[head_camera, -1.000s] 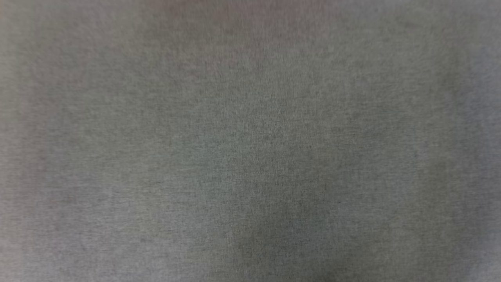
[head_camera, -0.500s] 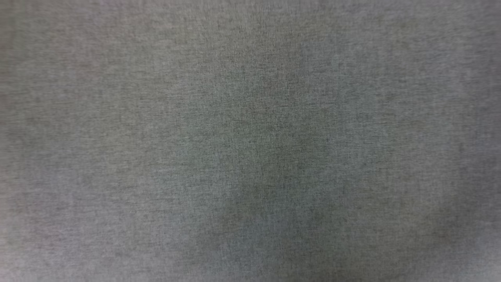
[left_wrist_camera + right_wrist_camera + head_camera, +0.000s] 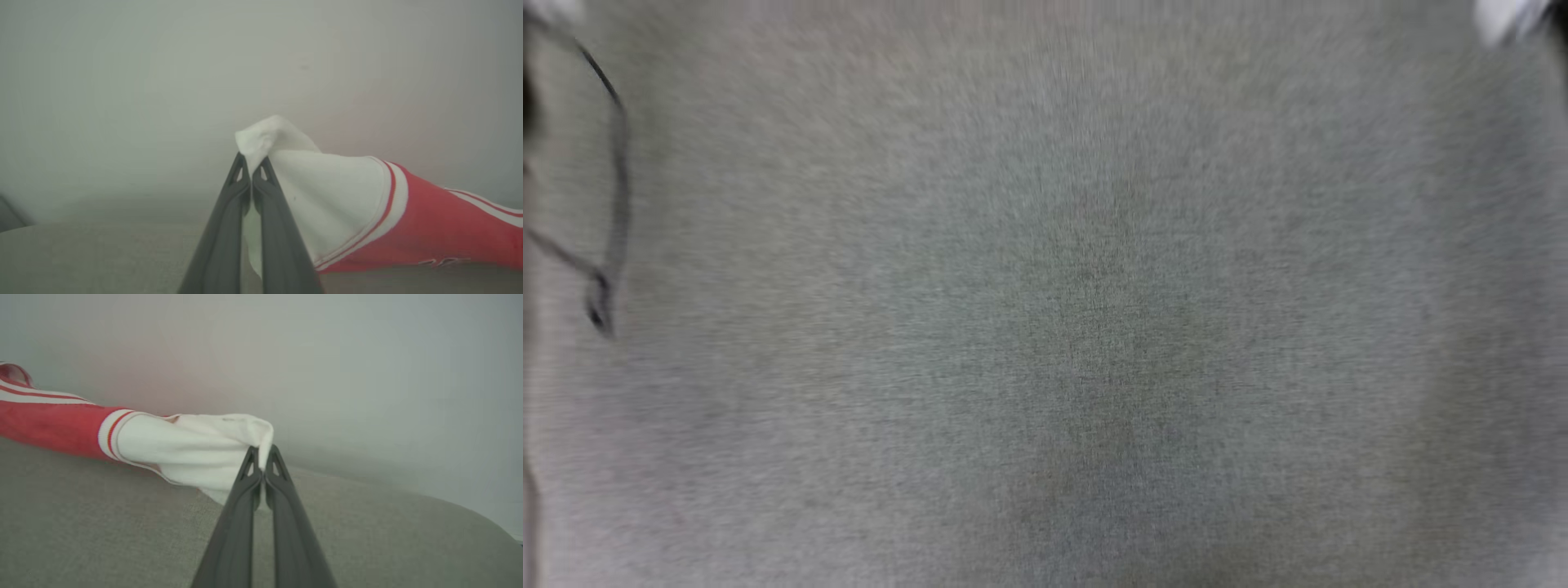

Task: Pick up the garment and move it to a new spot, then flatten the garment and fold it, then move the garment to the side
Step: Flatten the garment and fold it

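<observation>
Camera shifted, cable [image 3: 623,180] appears; wrist views: left gripper [image 3: 250,163], right gripper [image 3: 264,454] clamp garment [image 3: 347,196].

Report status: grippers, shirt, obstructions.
Left gripper shut on one white sleeve, right gripper shut on the other. Shirt strung between them, red body low at the grey surface. Nothing seen blocking.

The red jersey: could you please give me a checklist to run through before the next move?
1. Left gripper shut on a white sleeve of the red jersey: ok.
2. Right gripper shut on the other white sleeve: ok.
3. Red jersey lifted off the grey fabric surface: cannot tell.
4. Red jersey spread flat between the grippers: cannot tell.
5. Head view sharp enough to guide placing: not ok, blurred.
</observation>
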Robot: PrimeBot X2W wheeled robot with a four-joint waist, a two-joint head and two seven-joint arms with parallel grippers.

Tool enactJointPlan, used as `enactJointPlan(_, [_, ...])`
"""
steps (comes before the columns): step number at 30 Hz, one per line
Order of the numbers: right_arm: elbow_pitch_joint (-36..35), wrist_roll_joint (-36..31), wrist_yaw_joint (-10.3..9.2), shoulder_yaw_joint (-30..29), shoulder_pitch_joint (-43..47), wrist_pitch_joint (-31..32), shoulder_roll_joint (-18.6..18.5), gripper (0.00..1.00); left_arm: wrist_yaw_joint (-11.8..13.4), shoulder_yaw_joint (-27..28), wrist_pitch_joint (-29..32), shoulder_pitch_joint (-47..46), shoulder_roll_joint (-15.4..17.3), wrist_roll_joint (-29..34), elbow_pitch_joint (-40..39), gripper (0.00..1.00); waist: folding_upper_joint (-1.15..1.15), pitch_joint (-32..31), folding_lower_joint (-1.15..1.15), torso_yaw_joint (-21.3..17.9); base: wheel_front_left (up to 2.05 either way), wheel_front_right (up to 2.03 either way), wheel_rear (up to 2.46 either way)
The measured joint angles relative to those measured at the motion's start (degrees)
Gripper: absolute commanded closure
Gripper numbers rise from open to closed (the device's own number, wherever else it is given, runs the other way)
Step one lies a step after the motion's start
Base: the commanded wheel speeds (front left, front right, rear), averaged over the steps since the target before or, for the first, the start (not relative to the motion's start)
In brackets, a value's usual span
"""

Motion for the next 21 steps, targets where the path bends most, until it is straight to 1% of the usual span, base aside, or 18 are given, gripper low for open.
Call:
enactJointPlan(5, [-4.6, 3.7, 0.0, -0.1, 14.6, 1.4, -1.1, 1.0, 0.2, 1.7, -0.3, 15.8, -1.5, -1.4, -4.1, 1.0, 0.0, -7.4, -0.01, 0.8, 0.0, 0.0, 0.0])
enactJointPlan(9, [-9.2, 6.5, 0.0, -0.7, 26.4, 2.8, -1.8, 1.0, 1.7, 3.7, -0.3, 29.1, -2.0, -2.0, -9.3, 1.0, 0.0, -13.5, -0.01, 1.2, 0.0, 0.0, 0.0])
enactJointPlan(11, [-11.8, 7.6, 0.0, -1.5, 31.9, 3.5, -2.0, 1.0, 2.4, 3.7, -0.3, 35.6, -2.2, -2.2, -11.8, 1.0, 0.0, -16.5, -0.02, 1.3, 0.0, 0.0, 0.0])
enactJointPlan(15, [-16.5, 9.2, 0.0, -2.8, 42.1, 5.5, -2.3, 1.0, 4.3, 2.9, 0.7, 47.7, -2.7, -2.9, -16.5, 1.0, 0.0, -21.7, -0.03, 1.4, 0.0, 0.0, 0.0])
enactJointPlan(19, [-20.4, 10.3, 0.0, -4.2, 52.1, 7.8, -1.8, 1.0, 7.1, 2.9, 2.5, 58.2, -2.7, -4.2, -22.0, 1.0, 0.0, -26.3, -0.03, 1.3, 0.0, 0.0, 0.0])
enactJointPlan(21, [-22.3, 10.5, 0.0, -5.0, 57.1, 9.1, -1.5, 1.0, 8.8, 3.0, 3.5, 63.6, -2.5, -5.0, -25.0, 1.0, 0.0, -28.3, -0.03, 1.2, 0.0, 0.0, 0.0])
